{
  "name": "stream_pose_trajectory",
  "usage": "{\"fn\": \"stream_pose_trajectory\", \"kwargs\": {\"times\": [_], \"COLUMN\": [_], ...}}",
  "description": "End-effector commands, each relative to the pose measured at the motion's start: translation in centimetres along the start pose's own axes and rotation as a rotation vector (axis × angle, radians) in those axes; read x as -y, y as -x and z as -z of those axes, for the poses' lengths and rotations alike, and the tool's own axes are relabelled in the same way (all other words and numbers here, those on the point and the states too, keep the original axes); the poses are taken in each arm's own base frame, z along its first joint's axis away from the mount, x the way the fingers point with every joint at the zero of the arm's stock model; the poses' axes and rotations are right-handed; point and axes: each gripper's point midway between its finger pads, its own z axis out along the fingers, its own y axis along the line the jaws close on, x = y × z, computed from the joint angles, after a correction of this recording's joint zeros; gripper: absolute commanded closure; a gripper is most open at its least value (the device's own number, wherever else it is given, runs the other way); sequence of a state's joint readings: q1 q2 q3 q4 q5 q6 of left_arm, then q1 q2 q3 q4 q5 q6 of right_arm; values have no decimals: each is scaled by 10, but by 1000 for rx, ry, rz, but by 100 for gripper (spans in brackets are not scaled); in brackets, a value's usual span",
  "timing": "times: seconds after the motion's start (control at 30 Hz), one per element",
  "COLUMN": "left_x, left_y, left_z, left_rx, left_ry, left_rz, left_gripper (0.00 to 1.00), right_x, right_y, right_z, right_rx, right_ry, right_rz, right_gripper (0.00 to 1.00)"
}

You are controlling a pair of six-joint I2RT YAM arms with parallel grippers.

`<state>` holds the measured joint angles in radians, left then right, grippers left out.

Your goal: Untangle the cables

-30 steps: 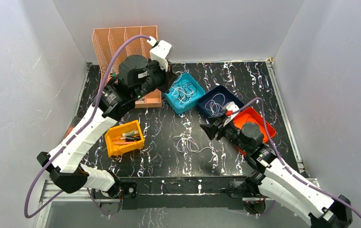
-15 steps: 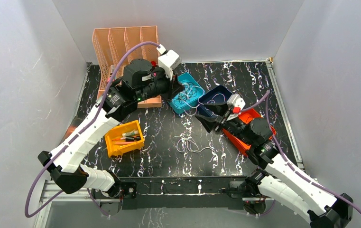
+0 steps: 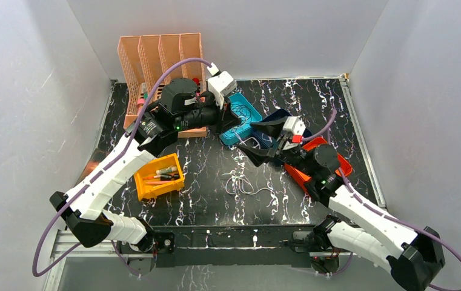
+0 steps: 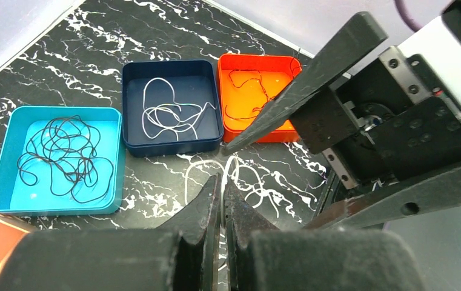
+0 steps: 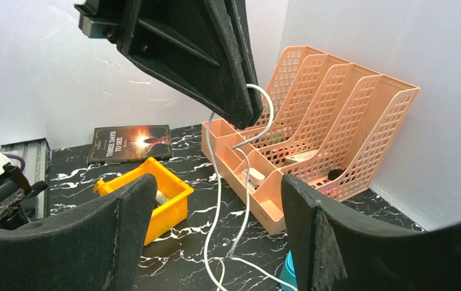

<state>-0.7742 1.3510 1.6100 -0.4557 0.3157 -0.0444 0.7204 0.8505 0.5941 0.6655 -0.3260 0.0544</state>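
Risk of a dragged knot: You hold the white cable at one point only; lift further and the rest of that cable may rise with it, cinching the loops instead of freeing them
Risk of a miss or a knock: The white cable is very thin and slack, so your second grip could close on air, and the two end effectors sit close enough to clash
Left end effector: Clenched on the white cable, raised just left of the navy tray
Right end effector: Spread wide, grasping nothing, its jaws flanking the hanging white cable just in front of the navy tray, not touching it as far as you can tell
Cables: White tangle on the counter in front of the navy tray; black cables in the teal tray to its left; a white loop inside it; a thin dark strand in the orange tray to its right
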Motion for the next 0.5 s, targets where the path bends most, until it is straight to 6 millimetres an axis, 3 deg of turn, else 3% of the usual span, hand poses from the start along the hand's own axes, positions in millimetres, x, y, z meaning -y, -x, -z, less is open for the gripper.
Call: {"fn": "stream_pose_trajectory", "kwargs": {"times": [0.0, 0.23, 0.47], "left_x": [13, 19, 24], "left_y": [14, 13, 14], "left_z": [13, 13, 16], "left_rx": [50, 49, 56], "left_ry": [-51, -87, -109], "left_rz": [-12, -10, -8], "left_gripper": [100, 100, 100], "right_x": [-3, 2, 7], "right_y": [45, 39, 30], "right_z": [-14, -29, -41], "right_rx": [151, 151, 150], "right_ry": [42, 53, 49], "right_rz": [75, 77, 57], "right_gripper": [16, 17, 25]}}
